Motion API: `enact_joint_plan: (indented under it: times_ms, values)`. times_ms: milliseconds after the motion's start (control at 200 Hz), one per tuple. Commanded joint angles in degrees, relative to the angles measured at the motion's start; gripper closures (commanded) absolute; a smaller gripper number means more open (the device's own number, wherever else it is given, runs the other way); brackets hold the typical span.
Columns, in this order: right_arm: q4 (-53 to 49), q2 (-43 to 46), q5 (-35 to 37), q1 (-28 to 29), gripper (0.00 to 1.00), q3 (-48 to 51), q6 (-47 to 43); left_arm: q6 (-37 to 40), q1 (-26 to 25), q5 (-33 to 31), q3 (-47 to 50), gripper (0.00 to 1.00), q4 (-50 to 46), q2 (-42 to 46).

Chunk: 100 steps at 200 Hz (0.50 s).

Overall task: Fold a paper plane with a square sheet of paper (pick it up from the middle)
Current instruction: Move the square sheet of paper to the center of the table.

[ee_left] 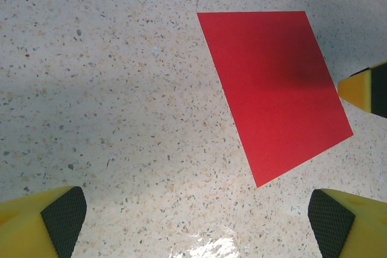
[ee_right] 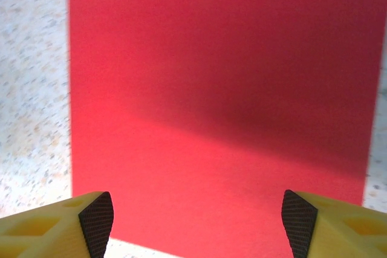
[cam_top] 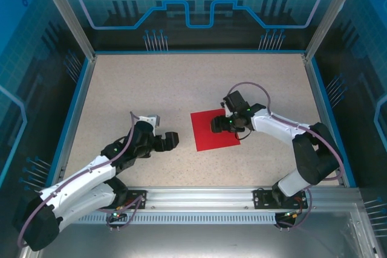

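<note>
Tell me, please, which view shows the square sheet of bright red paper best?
The left wrist view: the square red paper sheet shows all corners. Top external has the right gripper overlapping it; right wrist crops its far edge.

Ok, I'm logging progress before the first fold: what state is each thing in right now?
square sheet: unfolded, lying flat on the table, not gripped.
left fingers: wide open, empty, beside the sheet and clear of it.
right fingers: open, spread over the sheet, holding nothing.
</note>
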<state>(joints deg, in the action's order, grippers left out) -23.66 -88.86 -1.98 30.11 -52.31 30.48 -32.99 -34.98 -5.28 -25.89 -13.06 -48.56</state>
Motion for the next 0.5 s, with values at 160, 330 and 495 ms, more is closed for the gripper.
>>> enact_joint_plan:
  times_ms: [160,330,495]
  values:
    - [8.29,-0.59,-3.55,-1.81,0.23,9.38,11.48,0.69,0.41,0.42,-1.99,0.01,-0.48,0.11]
    - [10.85,-0.09,-1.25,-0.28,0.25,14.20,19.39,0.79,0.42,0.33,-2.23,0.02,-0.30,-0.41]
    - [8.88,1.22,3.06,3.86,0.25,14.96,23.96,1.34,0.45,0.45,-2.98,0.01,-0.29,-1.23]
